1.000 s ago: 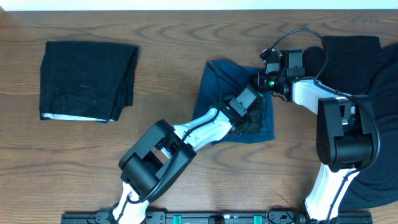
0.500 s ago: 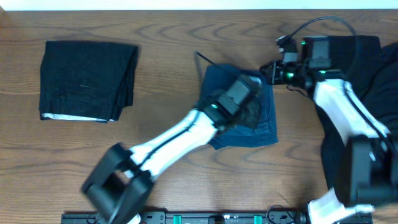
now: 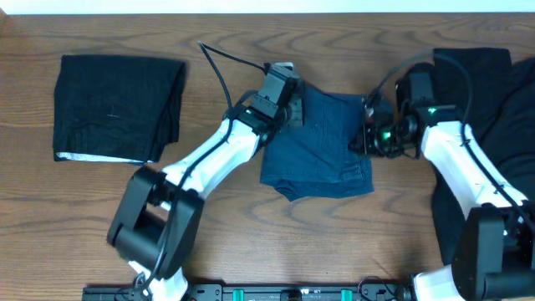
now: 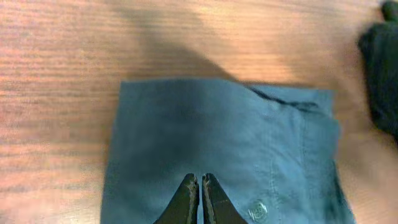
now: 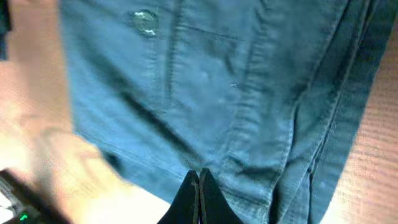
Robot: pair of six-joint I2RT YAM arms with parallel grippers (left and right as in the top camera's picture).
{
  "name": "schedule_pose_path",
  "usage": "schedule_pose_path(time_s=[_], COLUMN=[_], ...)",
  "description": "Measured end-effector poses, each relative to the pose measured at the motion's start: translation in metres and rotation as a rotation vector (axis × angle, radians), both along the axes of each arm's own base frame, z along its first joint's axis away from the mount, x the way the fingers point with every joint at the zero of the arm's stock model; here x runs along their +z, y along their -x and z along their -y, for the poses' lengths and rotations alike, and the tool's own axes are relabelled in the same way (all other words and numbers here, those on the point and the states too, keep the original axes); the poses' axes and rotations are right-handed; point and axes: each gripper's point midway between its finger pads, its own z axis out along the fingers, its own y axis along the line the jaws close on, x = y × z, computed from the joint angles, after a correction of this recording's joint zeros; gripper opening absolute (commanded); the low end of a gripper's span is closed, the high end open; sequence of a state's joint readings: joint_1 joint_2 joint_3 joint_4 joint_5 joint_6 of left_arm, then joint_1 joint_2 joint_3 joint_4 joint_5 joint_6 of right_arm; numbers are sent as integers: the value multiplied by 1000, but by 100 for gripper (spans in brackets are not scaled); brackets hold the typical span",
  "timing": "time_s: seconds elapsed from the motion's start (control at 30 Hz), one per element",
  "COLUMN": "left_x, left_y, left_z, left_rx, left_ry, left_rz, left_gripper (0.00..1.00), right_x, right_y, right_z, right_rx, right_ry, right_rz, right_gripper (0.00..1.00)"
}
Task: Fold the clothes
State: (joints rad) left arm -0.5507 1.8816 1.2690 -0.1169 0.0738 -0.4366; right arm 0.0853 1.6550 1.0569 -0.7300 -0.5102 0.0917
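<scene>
The dark blue denim shorts (image 3: 322,146) lie folded flat at the table's middle. They also show in the left wrist view (image 4: 217,124) and in the right wrist view (image 5: 217,74). My left gripper (image 3: 294,110) is shut, with its tips (image 4: 200,177) over the shorts' upper left part. My right gripper (image 3: 361,142) is shut, with its tips (image 5: 199,173) over the shorts' right hem. I see no cloth pinched in either. A folded black garment (image 3: 117,104) with a thin white edge (image 3: 92,157) lies at the far left.
A pile of black cloth (image 3: 493,92) covers the table's right side, under and behind my right arm. A dark shape (image 4: 382,68) shows at the left wrist view's right edge. Bare wood (image 3: 217,217) lies in front of the shorts.
My left gripper has moved from the shorts' middle to their upper left part. My right gripper has come down from the top right corner to the right hem. The shorts now lie flatter.
</scene>
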Motion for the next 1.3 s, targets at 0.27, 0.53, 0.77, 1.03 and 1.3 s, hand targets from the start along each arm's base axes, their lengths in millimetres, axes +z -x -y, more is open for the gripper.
schedule_pose_path(time_s=[0.27,0.53,0.77,1.03,1.3], left_x=[-28,-87,-85,-29,10], left_y=[-20,-25,-27,-43,-51], left_z=[13,12,10,-8,2], left_rx=[-10,-6,-25,10,-24], left_ry=[38,9,39,77,158], left_rz=[34,-31,-42,47,135], left_gripper=[7,6,6,6,6], right_x=[-59,-73,-74,-74,-73], right_y=[27,34,36,36,35], right_z=[9,10,10,11,10], right_rx=[-24,-101,-129,-135,-139], right_ry=[37,20,18,17,15], right_rz=[-12,-21,-35,-37,-33], right_gripper=[1,1,1,1,1])
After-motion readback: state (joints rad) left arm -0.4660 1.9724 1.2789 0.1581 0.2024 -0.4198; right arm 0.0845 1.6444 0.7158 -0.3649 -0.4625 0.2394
